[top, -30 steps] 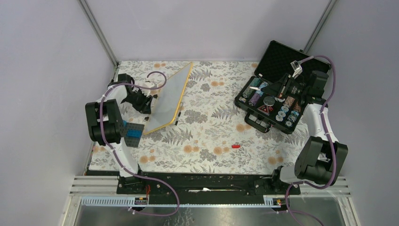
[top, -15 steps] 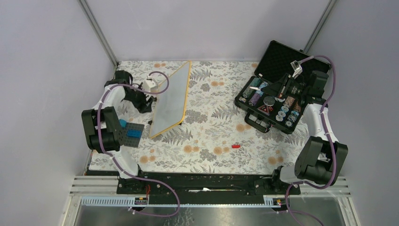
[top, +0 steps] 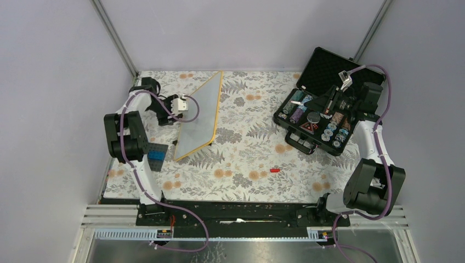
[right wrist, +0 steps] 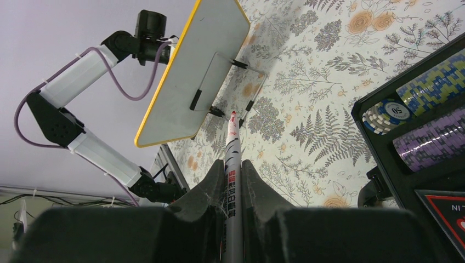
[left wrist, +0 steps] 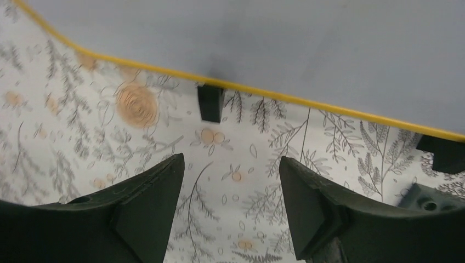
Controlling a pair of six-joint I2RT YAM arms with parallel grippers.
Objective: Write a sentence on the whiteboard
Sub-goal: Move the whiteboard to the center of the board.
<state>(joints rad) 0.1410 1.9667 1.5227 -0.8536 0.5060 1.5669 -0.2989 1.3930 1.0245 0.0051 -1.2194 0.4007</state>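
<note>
The whiteboard [top: 200, 116] stands propped at a slant on the left of the floral table, resting on its black clip feet [left wrist: 210, 103]. No red writing shows on it in any view. The main risk is that the board tips or slides. The left gripper [left wrist: 231, 164] hangs just beside its yellow rim with jaws spread and nothing between them, so nothing steadies the board. A push from the pen tip would likely shift it.

The second risk lies with the right gripper [right wrist: 234, 164], which is pinched shut on the marker [right wrist: 232, 134] and sits over the case, well apart from the board. The long reach across could drag the arm against the raised lid or the chips. The tip also sticks far out of the jaws, so the marker might twist in the grip under pressure.

There is 1 container, the open black case [top: 329, 67] on the right. It holds rows of poker chips [right wrist: 433, 85] in blue, purple and white stacks. A small red cap [top: 274, 170] lies alone on the cloth.
</note>
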